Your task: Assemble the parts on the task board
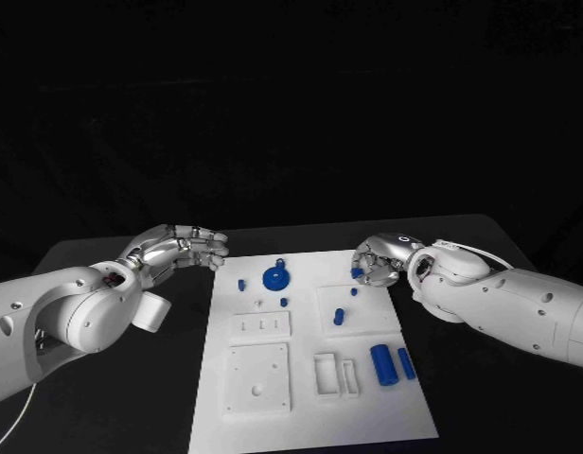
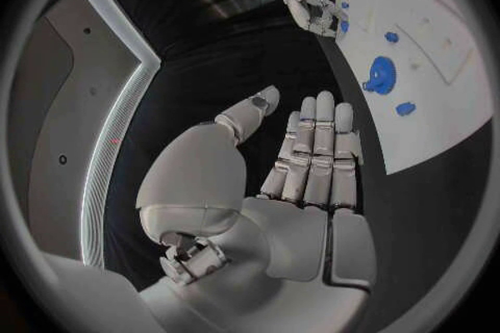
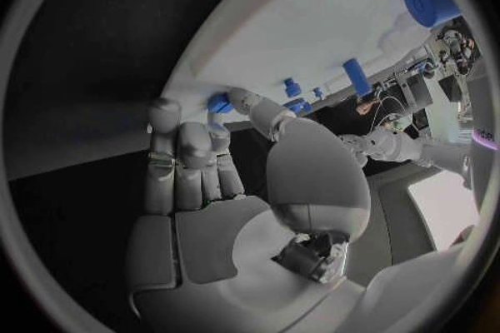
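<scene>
The white task board (image 1: 312,378) lies in the middle of the black table. A blue gear (image 1: 276,278) lies near its far edge, with small blue pegs (image 1: 338,317) around it. Two blue cylinders (image 1: 383,362) lie side by side at the board's right. My right hand (image 1: 380,257) hovers at the board's far right corner and reaches around a small blue part (image 3: 219,102) with thumb and a fingertip, close over the board (image 3: 312,33). My left hand (image 1: 183,248) hangs off the far left corner, fingers loosely bent, thumb apart, holding nothing. The gear (image 2: 380,75) lies to the right of its fingers (image 2: 312,150).
The board carries raised white blocks: a square plate (image 1: 259,376) at the near left, a smaller one (image 1: 262,324) above it and a slotted holder (image 1: 335,373) beside the cylinders. Bare black table (image 1: 114,397) runs along both long sides of the board.
</scene>
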Controlling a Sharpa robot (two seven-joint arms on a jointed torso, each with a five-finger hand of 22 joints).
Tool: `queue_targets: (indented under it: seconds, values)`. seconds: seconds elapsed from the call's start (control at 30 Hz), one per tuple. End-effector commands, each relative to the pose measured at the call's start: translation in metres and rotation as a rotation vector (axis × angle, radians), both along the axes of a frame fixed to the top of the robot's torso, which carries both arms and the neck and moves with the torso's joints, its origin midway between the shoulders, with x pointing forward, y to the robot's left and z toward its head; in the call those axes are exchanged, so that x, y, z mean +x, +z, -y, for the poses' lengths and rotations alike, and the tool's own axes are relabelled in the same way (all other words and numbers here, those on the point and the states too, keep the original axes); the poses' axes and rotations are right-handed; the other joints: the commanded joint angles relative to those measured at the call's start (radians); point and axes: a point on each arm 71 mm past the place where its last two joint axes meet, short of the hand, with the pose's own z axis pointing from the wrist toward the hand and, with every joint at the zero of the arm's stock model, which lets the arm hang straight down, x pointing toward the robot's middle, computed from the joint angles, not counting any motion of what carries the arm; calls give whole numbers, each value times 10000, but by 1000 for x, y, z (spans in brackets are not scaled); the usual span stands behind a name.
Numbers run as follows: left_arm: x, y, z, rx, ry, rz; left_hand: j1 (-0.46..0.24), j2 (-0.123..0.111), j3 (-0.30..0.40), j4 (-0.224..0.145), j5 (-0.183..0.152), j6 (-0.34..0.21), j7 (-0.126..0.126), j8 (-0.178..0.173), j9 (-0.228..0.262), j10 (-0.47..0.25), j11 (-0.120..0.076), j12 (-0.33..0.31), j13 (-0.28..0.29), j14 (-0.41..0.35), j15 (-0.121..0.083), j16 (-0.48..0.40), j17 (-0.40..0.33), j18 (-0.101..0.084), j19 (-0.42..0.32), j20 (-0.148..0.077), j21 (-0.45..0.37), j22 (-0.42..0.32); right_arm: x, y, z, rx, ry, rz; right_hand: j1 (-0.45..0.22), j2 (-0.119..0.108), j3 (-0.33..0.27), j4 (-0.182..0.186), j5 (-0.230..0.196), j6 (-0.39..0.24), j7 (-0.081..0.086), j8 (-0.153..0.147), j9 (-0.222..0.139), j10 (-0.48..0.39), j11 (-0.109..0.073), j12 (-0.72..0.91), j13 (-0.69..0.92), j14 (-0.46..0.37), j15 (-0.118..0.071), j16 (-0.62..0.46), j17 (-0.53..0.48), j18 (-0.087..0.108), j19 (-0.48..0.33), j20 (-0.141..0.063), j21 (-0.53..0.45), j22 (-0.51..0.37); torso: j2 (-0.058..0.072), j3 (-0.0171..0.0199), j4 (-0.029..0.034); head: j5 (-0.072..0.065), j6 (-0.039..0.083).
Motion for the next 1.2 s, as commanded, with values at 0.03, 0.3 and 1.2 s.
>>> queue_targets:
  seconds: [0.03,0.3,1.2]
  values:
    - [-1,1,2,-42,-190,74,56,35,-79,-7,45,1,45,-26,-16,41,38,-66,-15,-27,44,-38,10,178,-52,1,-64,15,-2,-10,-1,-431,98,-448,-38,98,81,6,-79,283,126,65,23,-2,-118,13,5,32,-96,-47,17,535,-15,2,-15,173,0,-1,-1,7,-16]
    - [-1,1,2,-37,-176,74,57,38,-79,-7,46,1,46,-26,-16,43,38,-66,-15,-26,43,-39,13,178,-52,1,-65,15,-2,-10,0,-694,70,-298,-99,190,286,220,-792,581,4,208,102,20,-236,-15,-4,36,-208,-81,26,535,-16,0,-23,159,-6,4,-8,8,-27]
    - [0,0,5,15,-211,57,-2,67,-109,34,29,19,34,-16,-15,74,30,-64,-10,20,32,-31,43,177,-26,-3,-54,21,-6,7,-7,409,321,905,-70,65,987,730,-1347,795,-74,256,155,106,-313,-39,2,67,-284,-87,77,535,42,-35,20,172,-25,2,-20,16,51]
